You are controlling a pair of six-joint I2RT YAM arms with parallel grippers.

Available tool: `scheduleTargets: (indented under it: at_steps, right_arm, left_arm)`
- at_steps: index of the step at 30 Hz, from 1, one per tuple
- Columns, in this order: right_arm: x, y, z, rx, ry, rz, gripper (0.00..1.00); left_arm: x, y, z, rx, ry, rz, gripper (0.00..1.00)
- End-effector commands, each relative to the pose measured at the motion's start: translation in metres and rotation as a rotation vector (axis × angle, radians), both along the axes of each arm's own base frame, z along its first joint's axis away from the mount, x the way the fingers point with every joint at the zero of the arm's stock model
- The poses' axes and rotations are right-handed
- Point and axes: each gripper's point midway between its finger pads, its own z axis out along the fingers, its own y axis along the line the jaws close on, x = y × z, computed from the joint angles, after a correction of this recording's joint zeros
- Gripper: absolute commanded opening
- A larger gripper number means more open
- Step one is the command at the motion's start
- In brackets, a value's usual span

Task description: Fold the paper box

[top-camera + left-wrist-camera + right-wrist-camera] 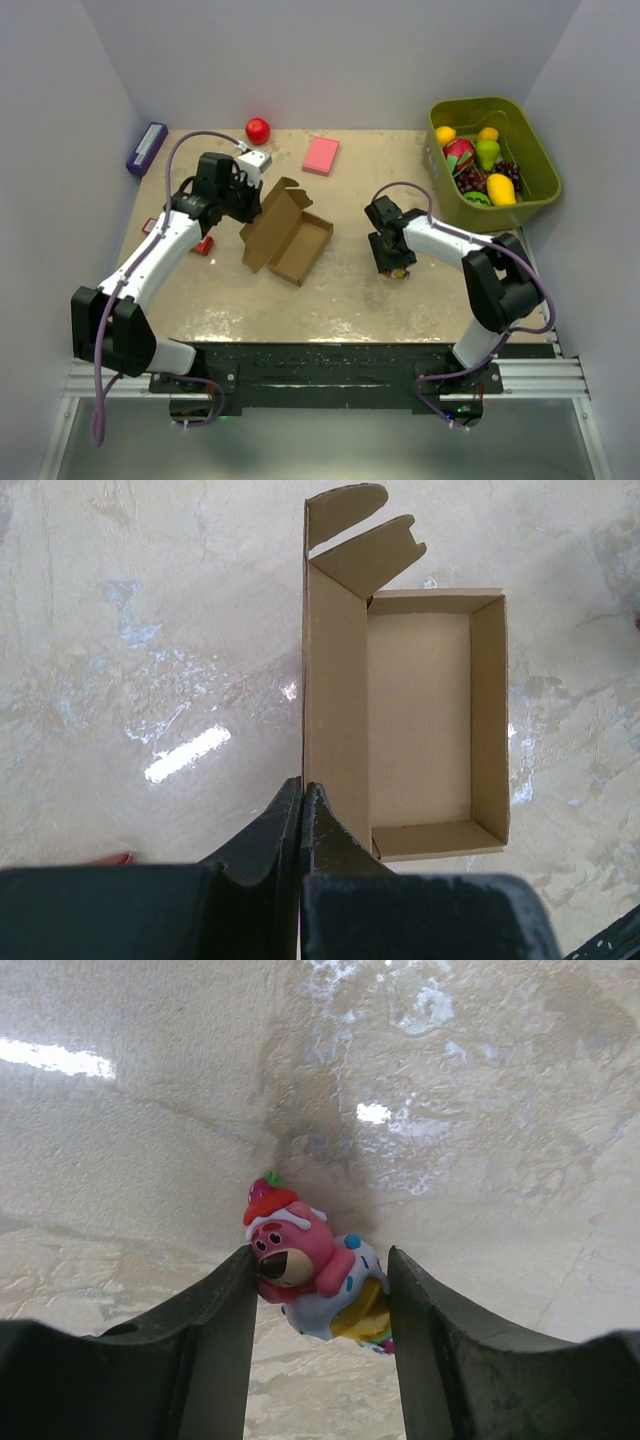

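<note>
The paper box is brown cardboard lying left of the table's middle, its tray open upward and its lid flap raised on the left side. From the left wrist, the paper box shows its empty inside and a tabbed flap at the far end. My left gripper is shut on the upper edge of the raised lid wall; from above, the left gripper sits at the box's left. My right gripper stands to the right of the box, both fingers touching a pink bear toy that lies on the table.
A green bin of toy fruit stands at the back right. A pink flat block and a red ball lie near the back. A purple object is at the far left, and small red pieces sit under my left arm.
</note>
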Motion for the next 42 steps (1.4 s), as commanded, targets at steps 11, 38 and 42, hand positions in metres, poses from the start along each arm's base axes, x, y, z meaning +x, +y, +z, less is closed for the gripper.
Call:
scheduleTargets:
  at_steps: [11,38,42]
  right_arm:
    - [-0.001,0.077,0.137,0.282,-0.317,0.27,0.03]
    - [0.022,0.234,0.087,0.136,-0.57,0.677,0.05]
    - [0.029,0.23,0.066,0.125,-0.55,0.638,0.06]
  left_arm:
    - [-0.011,-0.026,0.032,-0.139,-0.094,-0.145,0.0]
    - [-0.021,-0.044,0.018,-0.16,-0.036,-0.225,0.0]
    - [-0.02,-0.044,0.015,-0.147,-0.033,-0.217,0.0]
